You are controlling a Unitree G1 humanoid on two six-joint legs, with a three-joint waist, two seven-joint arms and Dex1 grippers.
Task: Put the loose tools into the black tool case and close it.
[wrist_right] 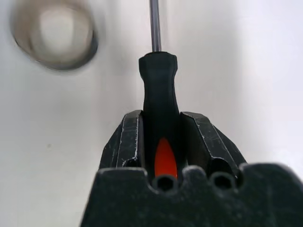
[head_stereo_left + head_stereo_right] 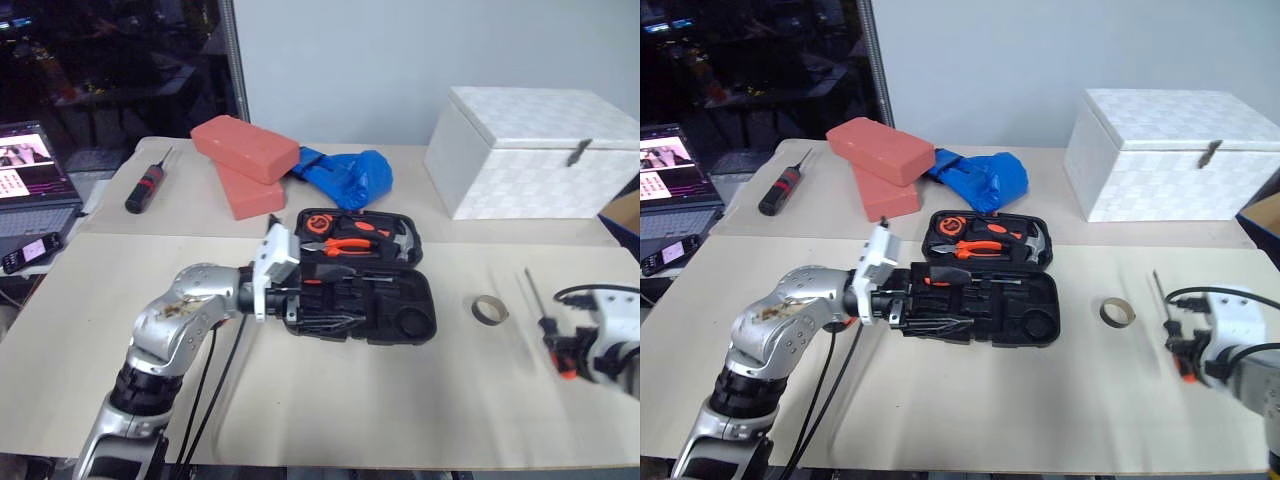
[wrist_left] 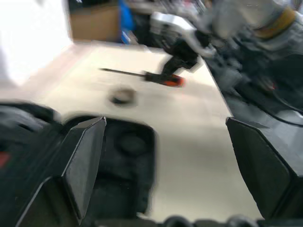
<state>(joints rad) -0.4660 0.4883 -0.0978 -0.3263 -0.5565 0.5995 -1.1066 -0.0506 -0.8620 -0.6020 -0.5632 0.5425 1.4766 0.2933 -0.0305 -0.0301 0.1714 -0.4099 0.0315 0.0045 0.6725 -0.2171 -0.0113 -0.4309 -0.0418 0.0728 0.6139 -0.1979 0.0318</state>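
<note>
Right gripper (image 1: pixel 161 142) clenching the orange-and-black-handled screwdriver (image 1: pixel 160 94) on the table; grey tape ring (image 2: pixel 489 309) lying beside, unpacked. Left gripper (image 3: pixel 165 165) released, hovering at the open black plastic tool case (image 2: pixel 395 310), partly filled.

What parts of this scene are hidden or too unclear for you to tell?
- Near end of the black tool case: the left gripper covers it in the eye views, so tools there are hidden.
- Screwdriver handle: the right gripper closes around it in the right wrist view, and its tip runs off the edge.
- Tape ring: blurred in the left wrist view.
- White box: lid shut, contents unknown.
</note>
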